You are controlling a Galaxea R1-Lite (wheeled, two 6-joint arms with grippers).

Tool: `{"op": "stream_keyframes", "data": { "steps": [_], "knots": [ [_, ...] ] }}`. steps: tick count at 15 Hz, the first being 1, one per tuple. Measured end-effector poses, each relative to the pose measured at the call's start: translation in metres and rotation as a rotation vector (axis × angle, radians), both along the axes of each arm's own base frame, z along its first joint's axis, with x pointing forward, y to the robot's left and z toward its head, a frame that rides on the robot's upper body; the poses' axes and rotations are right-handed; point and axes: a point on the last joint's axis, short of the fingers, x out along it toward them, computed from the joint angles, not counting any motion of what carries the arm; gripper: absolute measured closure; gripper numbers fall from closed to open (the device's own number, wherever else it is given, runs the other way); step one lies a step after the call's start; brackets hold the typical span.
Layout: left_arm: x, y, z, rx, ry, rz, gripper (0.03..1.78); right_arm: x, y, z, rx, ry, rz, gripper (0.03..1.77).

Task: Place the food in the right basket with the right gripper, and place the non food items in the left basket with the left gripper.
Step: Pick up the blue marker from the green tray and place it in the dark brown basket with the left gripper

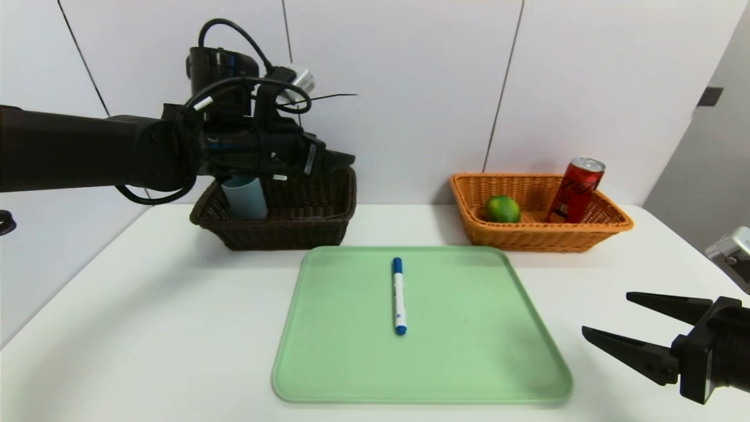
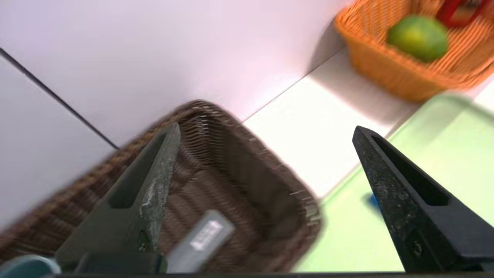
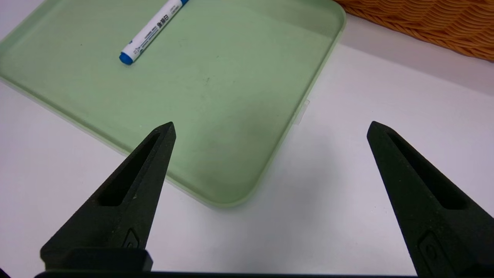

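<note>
My left gripper (image 1: 343, 159) (image 2: 266, 127) hovers open and empty over the dark brown left basket (image 1: 281, 231) (image 2: 247, 162). In that basket a flat grey case (image 2: 200, 239) lies on the floor and a blue-grey cup (image 1: 245, 196) stands upright. The white marker with a blue cap (image 1: 399, 296) (image 3: 150, 33) lies in the middle of the green tray (image 1: 328, 363). The lime (image 1: 503, 209) (image 2: 418, 36) and the leaning red soda can (image 1: 577, 190) sit in the orange right basket (image 1: 527, 237). My right gripper (image 1: 607, 313) (image 3: 271, 124) stays open and empty low at the table's front right.
Both baskets stand against the back wall, with a strip of white table (image 1: 404, 225) between them. The tray (image 3: 231, 116) takes up the table's centre; its near right corner lies just ahead of my right gripper. A grey box (image 1: 732, 252) sits at the far right edge.
</note>
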Motion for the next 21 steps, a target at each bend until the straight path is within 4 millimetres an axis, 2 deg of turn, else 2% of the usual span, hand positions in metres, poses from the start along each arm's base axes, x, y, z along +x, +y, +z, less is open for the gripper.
{"op": "stream_keyframes", "data": {
  "steps": [2, 5, 9, 12, 16, 21],
  "knots": [
    [-0.017, -0.025, -0.001, -0.058, 0.027, 0.132, 0.2, 0.0, 0.0, 0.0, -0.001, -0.002, 0.0, 0.09],
    [-0.037, -0.047, -0.031, -0.043, 0.091, 0.343, 0.17, 0.0, 0.0, 0.001, -0.001, -0.007, -0.003, 0.09],
    [-0.077, -0.067, -0.08, 0.016, 0.18, 0.392, 0.14, 0.0, -0.001, 0.002, 0.001, -0.008, -0.013, 0.09],
    [-0.099, -0.079, -0.103, 0.026, 0.244, 0.368, 0.14, 0.001, -0.002, 0.006, 0.007, -0.024, -0.024, 0.09],
    [-0.107, -0.097, -0.119, 0.057, 0.276, 0.33, 0.13, 0.008, -0.004, 0.018, 0.01, -0.061, -0.051, 0.09],
    [-0.097, -0.113, -0.126, 0.058, 0.276, 0.32, 0.12, 0.021, -0.01, 0.025, 0.008, -0.078, -0.098, 0.09]
  ]
}}
